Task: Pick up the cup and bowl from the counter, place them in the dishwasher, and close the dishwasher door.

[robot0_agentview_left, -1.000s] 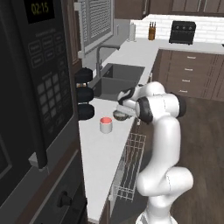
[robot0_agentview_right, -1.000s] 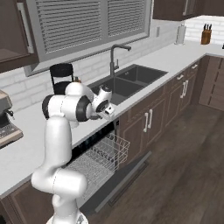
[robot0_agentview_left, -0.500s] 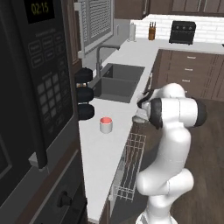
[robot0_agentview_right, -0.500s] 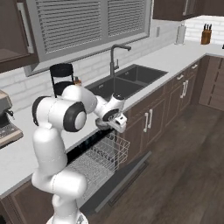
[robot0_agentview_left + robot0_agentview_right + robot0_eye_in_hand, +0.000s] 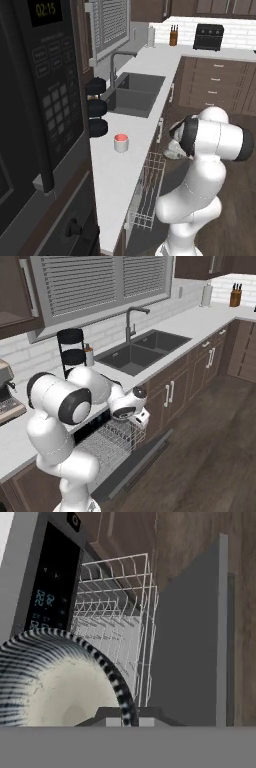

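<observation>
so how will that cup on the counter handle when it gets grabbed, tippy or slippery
The cup looks short and wide, so probably hard to tip. Its smooth white wall has no handle, so it may slip in a loose pinch. It sits upright on the counter, unlikely to roll.

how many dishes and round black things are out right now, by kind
small white cylindrical cups with a red-pink inside: 1, on the pale counter
striped grey shallow bowls with a pale inside: 1, held in the pincer over the white wire rack
black round things stacked by the sink: 3
total: 5
</observation>
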